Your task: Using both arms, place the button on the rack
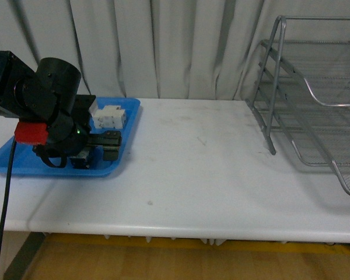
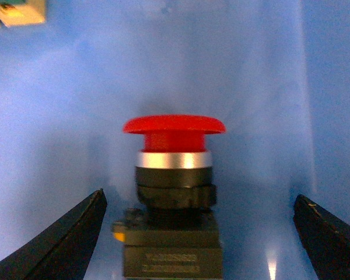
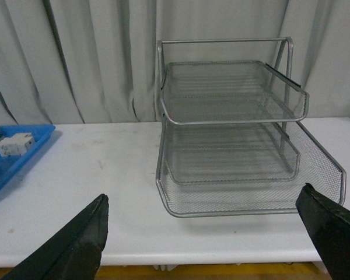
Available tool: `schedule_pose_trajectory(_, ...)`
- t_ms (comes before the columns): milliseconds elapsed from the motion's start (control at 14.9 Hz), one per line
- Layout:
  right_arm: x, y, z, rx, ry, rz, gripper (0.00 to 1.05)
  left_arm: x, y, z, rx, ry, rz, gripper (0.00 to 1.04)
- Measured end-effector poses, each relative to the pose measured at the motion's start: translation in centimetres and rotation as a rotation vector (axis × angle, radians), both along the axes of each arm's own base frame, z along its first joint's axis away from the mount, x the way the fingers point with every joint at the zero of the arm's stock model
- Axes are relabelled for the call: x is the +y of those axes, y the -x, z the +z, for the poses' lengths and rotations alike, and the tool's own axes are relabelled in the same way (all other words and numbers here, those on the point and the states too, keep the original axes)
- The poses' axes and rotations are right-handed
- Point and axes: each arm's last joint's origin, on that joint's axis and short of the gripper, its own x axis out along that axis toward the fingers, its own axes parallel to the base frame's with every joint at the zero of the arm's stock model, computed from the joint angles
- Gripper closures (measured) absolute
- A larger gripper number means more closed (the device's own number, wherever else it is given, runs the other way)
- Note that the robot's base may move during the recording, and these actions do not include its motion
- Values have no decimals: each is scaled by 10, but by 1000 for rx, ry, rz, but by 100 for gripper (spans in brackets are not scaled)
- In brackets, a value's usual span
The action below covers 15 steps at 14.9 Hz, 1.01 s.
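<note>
Table (image 1: pixel 192 175): white, blue tray (image 1: pixel 6 158) left, rack (image 3: pixel 233 116) right.
Left gripper (image 2: pixel 198 198): I see it spread astride the button (image 2: pixel 174 134), ready to pinch.
Right gripper (image 3: pixel 202 197): gaping, empty, facing rack for delivery.

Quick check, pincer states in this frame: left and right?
Left pincer: open, straddling the red push-button, not gripping it.
Right pincer: open, empty, facing the wire rack.
</note>
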Motion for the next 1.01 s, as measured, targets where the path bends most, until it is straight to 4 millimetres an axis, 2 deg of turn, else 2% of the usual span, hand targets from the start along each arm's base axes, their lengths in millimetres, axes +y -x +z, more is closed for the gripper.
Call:
schedule_pose_trajectory(134,0,0,0,0,0,0,6,2,-1,0,-3,-7,4,26)
schedule_pose_trajectory(336,0,0,0,0,0,0,6,4,3,-1,-14,-3,-5,64)
schedule_pose_trajectory(470,0,0,0,0,0,0,6,8,15,10,-18,-12,-24,66)
schedule_pose_trajectory(537,0,0,0,0,0,0,6,8,22,27,-49,-20,-45,66)
schedule_pose_trajectory(671,0,0,0,0,0,0,6,9,45,83,-179,-14,-91,67)
schedule_pose_trajectory(738,0,0,0,0,0,0,6,10,57,100,-229,-19,-107,67)
schedule_pose_trajectory(806,0,0,0,0,0,0,6,11,77,116,-273,-22,-116,67)
schedule_pose_trajectory(1007,0,0,0,0,0,0,6,13,127,128,-305,-13,-145,67)
